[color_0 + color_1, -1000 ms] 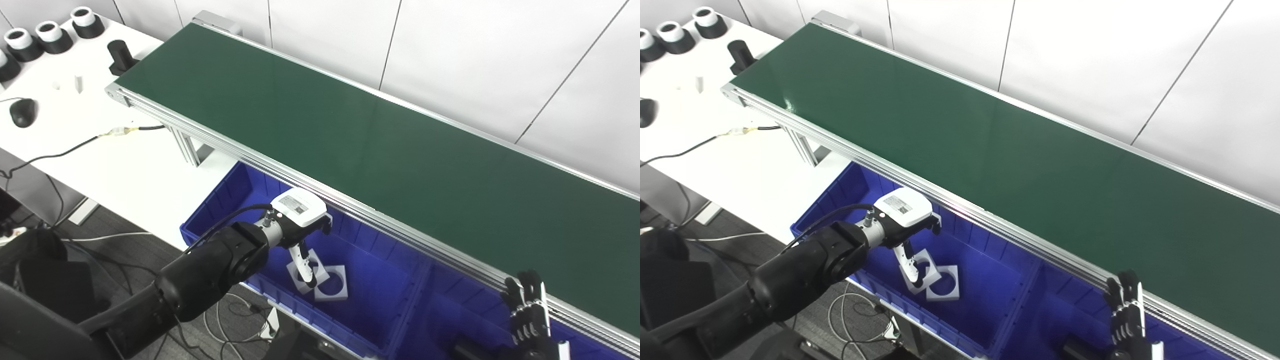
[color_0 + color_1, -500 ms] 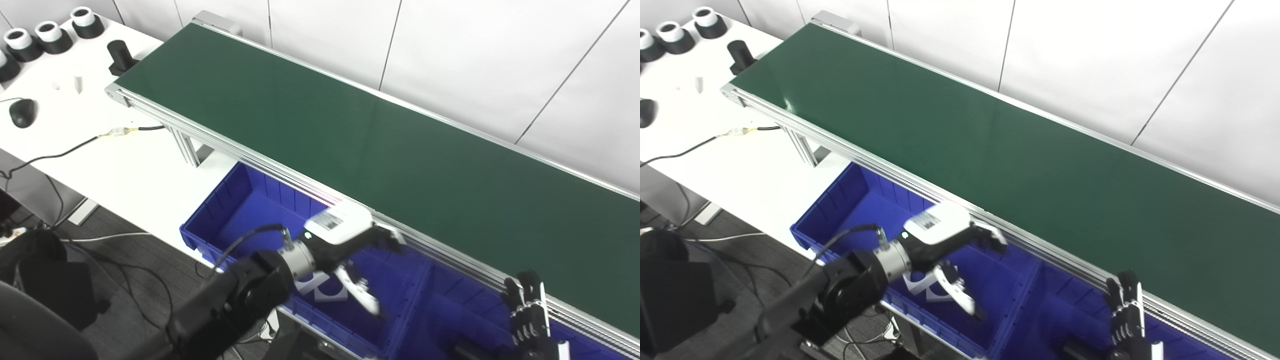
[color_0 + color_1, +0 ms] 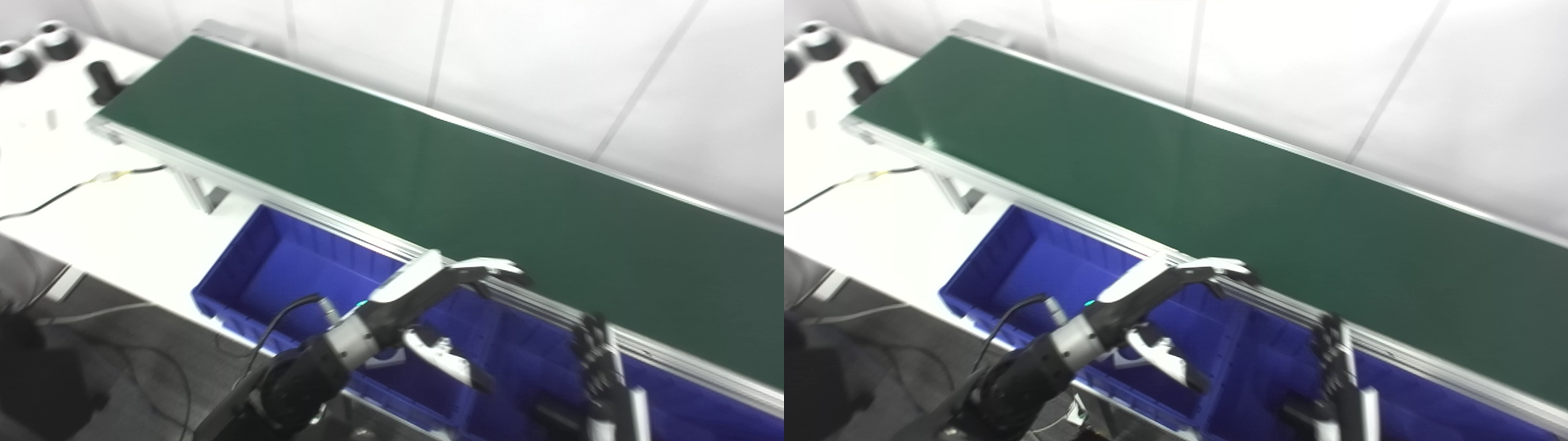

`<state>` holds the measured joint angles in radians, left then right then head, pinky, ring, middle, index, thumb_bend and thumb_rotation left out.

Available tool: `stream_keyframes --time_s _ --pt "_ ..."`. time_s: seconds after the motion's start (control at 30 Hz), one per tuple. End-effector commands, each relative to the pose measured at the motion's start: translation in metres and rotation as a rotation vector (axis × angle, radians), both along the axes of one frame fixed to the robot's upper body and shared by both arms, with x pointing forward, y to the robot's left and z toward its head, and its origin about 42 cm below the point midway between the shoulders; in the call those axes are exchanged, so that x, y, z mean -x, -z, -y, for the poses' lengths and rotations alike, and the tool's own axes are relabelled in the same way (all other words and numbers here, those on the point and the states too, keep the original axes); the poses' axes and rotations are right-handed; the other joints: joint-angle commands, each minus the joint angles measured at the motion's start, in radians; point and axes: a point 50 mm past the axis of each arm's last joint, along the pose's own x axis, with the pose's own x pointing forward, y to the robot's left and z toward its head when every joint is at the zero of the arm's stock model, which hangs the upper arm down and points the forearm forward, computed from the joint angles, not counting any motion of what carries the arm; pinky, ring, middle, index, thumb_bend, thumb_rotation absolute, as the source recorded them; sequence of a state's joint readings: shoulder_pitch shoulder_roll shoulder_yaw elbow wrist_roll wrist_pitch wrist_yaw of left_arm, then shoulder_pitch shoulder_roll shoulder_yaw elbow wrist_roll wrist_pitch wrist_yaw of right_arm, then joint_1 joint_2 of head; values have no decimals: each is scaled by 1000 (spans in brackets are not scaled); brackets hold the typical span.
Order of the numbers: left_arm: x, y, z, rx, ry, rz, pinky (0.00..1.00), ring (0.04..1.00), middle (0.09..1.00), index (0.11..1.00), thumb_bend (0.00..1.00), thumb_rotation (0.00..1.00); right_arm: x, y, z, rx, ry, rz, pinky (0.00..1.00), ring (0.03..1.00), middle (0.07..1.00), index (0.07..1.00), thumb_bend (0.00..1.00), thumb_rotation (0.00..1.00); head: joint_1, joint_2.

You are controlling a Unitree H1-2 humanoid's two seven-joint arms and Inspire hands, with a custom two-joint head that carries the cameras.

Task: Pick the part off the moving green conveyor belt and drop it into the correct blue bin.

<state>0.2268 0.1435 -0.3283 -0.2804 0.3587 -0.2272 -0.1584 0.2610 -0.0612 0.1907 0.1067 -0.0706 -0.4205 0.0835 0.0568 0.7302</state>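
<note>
A white desk (image 3: 122, 214) fills the left of the scene, with a grey floor at the near left and white wall panels (image 3: 551, 79) behind. A black cable (image 3: 55, 193) lies across the desk. At its far left corner stand black-and-white cylinders (image 3: 37, 46) and a small black post (image 3: 101, 81); all are blurred.

The green belt (image 3: 429, 184) runs in its aluminium frame as a long diagonal, from far left to near right. Its surface is bare; no part rides on it in either view.

Just in front of the belt's near rail sits a blue bin (image 3: 269, 275), long axis parallel to the belt, with a second blue bin (image 3: 1427, 392) beside it to the right. Flat white parts (image 3: 383, 358) lie on the floor of the left bin, mostly hidden behind the left hand; which way they point I cannot tell.

The left hand (image 3: 441, 318) hangs over the divide between the two bins, its fingers (image 3: 490, 268) spread and reaching toward the belt's rail, the thumb (image 3: 450, 364) well apart below them. It holds nothing.

The right hand (image 3: 603, 380) stands upright at the near right, close to the rail, over the right bin. It is blurred; its fingers look straight and close together, but I cannot tell its state for sure.
</note>
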Motion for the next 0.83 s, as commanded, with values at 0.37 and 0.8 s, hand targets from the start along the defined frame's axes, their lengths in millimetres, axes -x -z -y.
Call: stream_keyframes --time_s 0.37,0.8 --pt "-25 84 8 71 -57 -75 838 919 934 904 989 830 3 20 -39 59 93 12 962 965 988 953 925 950 -433 -135" --pt "-18 104 -3 105 -38 -184 943 981 991 976 911 866 -2 31 -60 86 104 19 1000 997 1000 960 921 960 -453 -122"
